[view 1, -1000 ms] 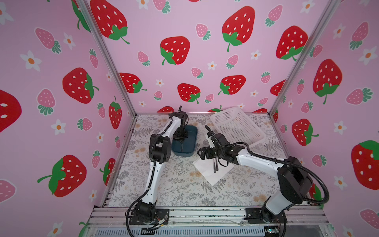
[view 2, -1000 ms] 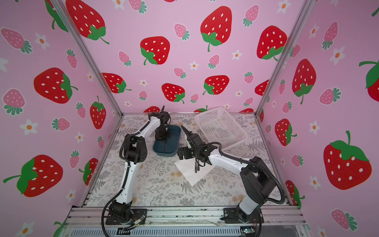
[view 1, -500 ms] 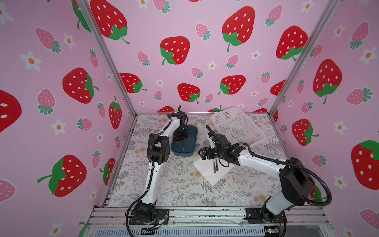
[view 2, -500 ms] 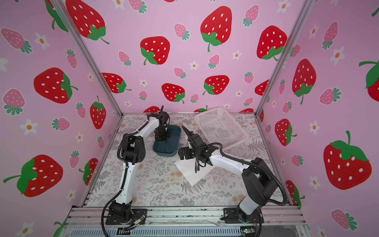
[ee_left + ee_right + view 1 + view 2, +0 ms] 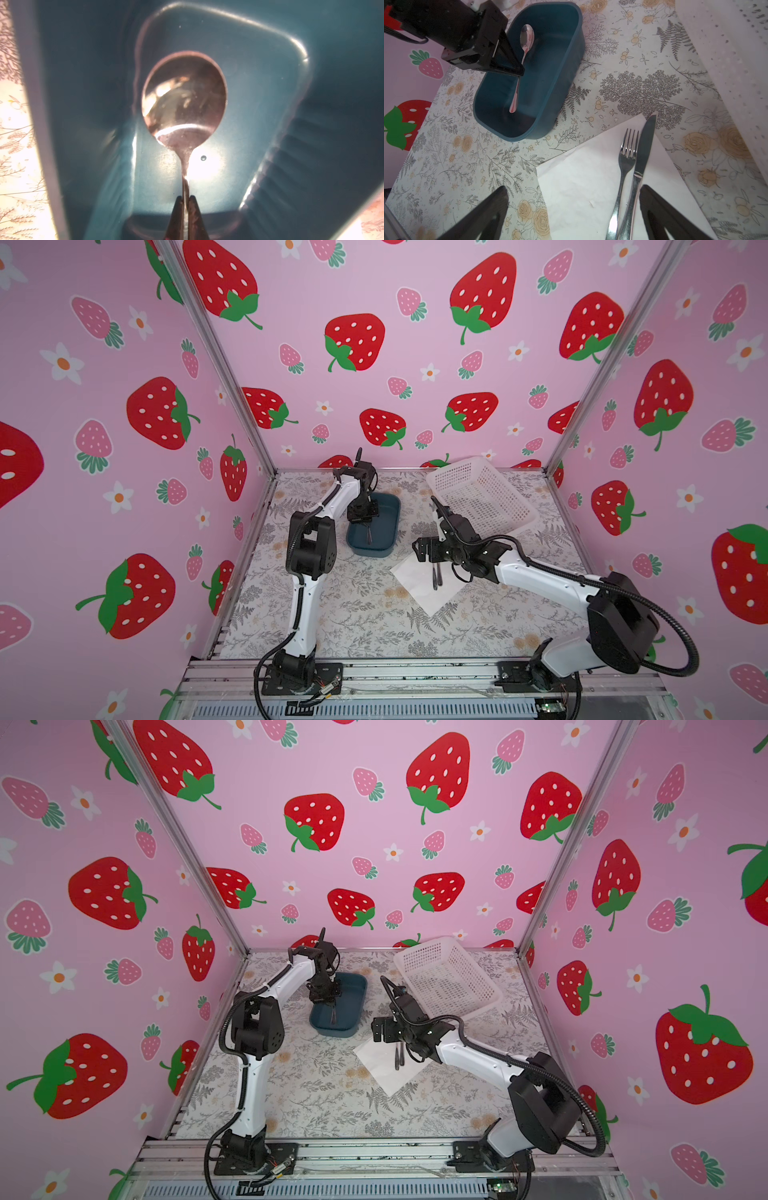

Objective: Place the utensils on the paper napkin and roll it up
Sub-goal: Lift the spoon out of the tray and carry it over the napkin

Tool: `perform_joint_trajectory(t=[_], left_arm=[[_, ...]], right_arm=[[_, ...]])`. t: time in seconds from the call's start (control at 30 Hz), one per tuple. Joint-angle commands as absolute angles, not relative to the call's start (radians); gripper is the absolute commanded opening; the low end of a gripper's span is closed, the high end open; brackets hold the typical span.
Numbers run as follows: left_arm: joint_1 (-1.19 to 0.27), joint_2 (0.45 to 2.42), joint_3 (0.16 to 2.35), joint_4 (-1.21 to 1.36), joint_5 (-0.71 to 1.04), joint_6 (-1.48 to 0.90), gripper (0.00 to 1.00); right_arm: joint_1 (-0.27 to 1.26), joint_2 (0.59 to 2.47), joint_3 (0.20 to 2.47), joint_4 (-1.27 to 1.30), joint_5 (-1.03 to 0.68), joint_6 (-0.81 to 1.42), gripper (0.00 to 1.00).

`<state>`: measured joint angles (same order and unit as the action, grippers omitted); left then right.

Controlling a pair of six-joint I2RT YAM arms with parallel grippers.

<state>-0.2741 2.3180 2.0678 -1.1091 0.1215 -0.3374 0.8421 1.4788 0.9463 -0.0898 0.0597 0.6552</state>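
A dark blue tub (image 5: 370,551) sits on the flowered table cover (image 5: 353,614), near a white perforated basket (image 5: 478,493) at the back right. Pink strawberry-printed walls (image 5: 395,302) enclose three sides.

Over the last second, my left arm's black elbow joint (image 5: 309,547) has swung out toward the left wall, a small, steady drift in both top views. Its wrist over the dark blue plastic tub (image 5: 392,531) has come up a touch and edged left. It carries the left tool (image 5: 367,524), which is pinched on the slim silver metal spoon (image 5: 369,534). I cannot tell whether the spoon has left the tub floor. On the other side, the right arm's black elbow joint (image 5: 619,616) has slid out to the right. The right tool (image 5: 573,188) has shifted a little the same way above the thin white paper napkin (image 5: 415,585).
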Motion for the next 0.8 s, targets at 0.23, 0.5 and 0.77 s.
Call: perform_joint_trajectory(t=[0.23, 0.5, 0.77], left_arm=[[-0.314, 2.188, 2.049, -1.122, 0.130, -0.367, 0.07], [-0.405, 2.107, 2.024, -1.109, 0.132, -0.418, 0.07], [-0.540, 2.092, 1.944, -1.051, 0.196, -0.482, 0.07]], right_arm=[[0.791, 1.392, 0.866, -0.033, 0.089, 0.750, 1.00], [0.770, 1.353, 0.815, 0.003, 0.083, 0.777, 1.00], [0.757, 1.320, 0.783, 0.005, 0.111, 0.807, 1.00]])
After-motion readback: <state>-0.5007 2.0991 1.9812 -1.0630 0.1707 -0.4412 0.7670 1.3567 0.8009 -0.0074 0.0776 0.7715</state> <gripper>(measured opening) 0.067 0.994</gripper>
